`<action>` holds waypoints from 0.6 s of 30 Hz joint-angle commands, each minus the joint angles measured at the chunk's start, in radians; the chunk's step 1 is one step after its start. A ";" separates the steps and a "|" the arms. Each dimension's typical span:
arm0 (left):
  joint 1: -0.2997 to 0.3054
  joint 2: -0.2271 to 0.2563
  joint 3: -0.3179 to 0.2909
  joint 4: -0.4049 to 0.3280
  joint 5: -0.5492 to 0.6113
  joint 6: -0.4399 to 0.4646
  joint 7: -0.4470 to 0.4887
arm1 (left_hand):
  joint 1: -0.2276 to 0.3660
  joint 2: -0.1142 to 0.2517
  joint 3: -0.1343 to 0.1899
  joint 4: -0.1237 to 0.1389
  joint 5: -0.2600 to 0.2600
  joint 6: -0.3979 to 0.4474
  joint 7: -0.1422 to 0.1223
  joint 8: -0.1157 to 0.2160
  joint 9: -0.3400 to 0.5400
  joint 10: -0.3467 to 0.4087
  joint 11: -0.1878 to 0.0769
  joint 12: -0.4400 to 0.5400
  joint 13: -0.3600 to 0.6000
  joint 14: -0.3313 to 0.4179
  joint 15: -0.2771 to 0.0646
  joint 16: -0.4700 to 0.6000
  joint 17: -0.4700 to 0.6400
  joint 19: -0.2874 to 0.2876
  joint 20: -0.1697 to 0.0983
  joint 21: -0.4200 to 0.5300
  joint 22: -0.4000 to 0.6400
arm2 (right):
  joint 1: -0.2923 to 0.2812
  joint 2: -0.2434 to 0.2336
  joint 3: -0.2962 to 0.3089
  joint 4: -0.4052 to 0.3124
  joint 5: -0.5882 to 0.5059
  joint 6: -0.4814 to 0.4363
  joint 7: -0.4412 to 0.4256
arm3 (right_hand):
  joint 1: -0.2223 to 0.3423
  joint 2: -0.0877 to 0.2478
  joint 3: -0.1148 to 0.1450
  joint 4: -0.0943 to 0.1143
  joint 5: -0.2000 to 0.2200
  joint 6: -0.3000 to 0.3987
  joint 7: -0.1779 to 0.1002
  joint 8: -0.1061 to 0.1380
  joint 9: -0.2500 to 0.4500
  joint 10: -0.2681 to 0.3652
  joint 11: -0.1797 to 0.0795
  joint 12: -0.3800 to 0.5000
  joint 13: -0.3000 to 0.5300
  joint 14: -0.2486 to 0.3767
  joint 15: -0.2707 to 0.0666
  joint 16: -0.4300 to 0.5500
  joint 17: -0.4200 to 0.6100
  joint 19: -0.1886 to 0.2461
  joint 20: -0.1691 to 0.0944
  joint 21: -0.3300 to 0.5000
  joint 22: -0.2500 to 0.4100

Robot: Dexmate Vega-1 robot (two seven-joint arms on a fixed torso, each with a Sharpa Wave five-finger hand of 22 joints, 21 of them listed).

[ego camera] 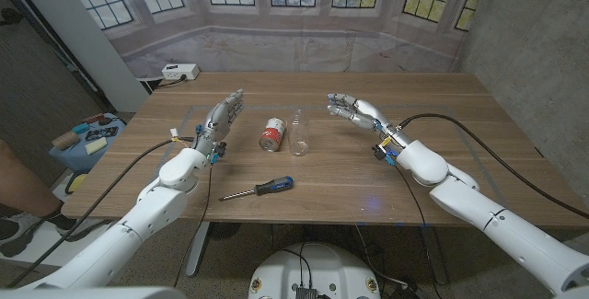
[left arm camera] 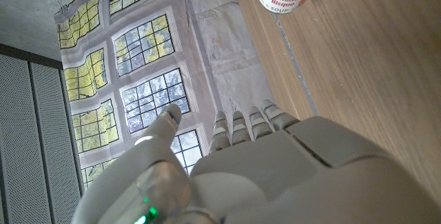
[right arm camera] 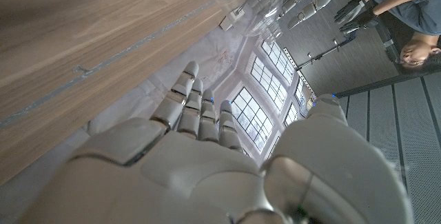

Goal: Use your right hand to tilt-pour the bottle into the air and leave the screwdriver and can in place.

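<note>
Screwdriver (ego camera: 259, 189) lies nearest, at 7 o'clock of the clear bottle (ego camera: 298, 134), which stands upright mid-table with the can (ego camera: 272, 134) lying just beside it at 9 o'clock. Right hand (ego camera: 354, 110) hovers near the bottle at 2 o'clock, fingers loosely extended, holding nothing; left hand (ego camera: 222, 117) idle, fingers straight, empty. No grasp yet: grip, lift and tilt-pour all remain.

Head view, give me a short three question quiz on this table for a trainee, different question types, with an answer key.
1. True or false: the right hand grips the bottle.
2. Which lies nearest the table's front edge? A) can B) bottle C) screwdriver
3. Fill in: the can lies between the bottle and the ____ hand.

Key:
1. False; the right hand is beside the bottle, apart from it, holding nothing.
2. C.
3. Left.
</note>
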 commanded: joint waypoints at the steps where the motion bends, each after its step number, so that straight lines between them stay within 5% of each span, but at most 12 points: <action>1: 0.021 0.014 -0.014 -0.017 0.005 -0.012 0.002 | 0.015 0.002 -0.003 -0.004 0.006 0.004 0.003 0.006 0.001 0.007 0.007 0.003 0.004 0.009 -0.002 -0.004 0.003 0.008 0.001 -0.004 0.005 | 0.015 0.016 -0.030 0.025 -0.021 0.033 0.028 | 0.004 -0.013 0.000 -0.010 0.012 -0.022 0.071 -0.009 0.002 -0.019 0.000 -0.005 0.005 -0.018 0.004 -0.010 0.002 -0.017 0.001 -0.005 0.004; 18: 0.022 0.020 -0.016 -0.038 0.015 -0.003 0.010 | 0.018 0.002 -0.006 -0.006 0.006 0.004 0.004 0.006 0.001 0.009 0.006 0.003 0.004 0.011 -0.002 -0.007 0.003 0.008 0.001 -0.005 0.005 | 0.069 0.048 -0.068 0.114 -0.060 0.096 0.060 | 0.034 -0.021 0.004 -0.036 0.046 -0.096 0.072 -0.017 0.003 -0.081 0.007 -0.014 0.012 -0.078 0.016 -0.022 0.003 -0.063 0.004 -0.008 0.004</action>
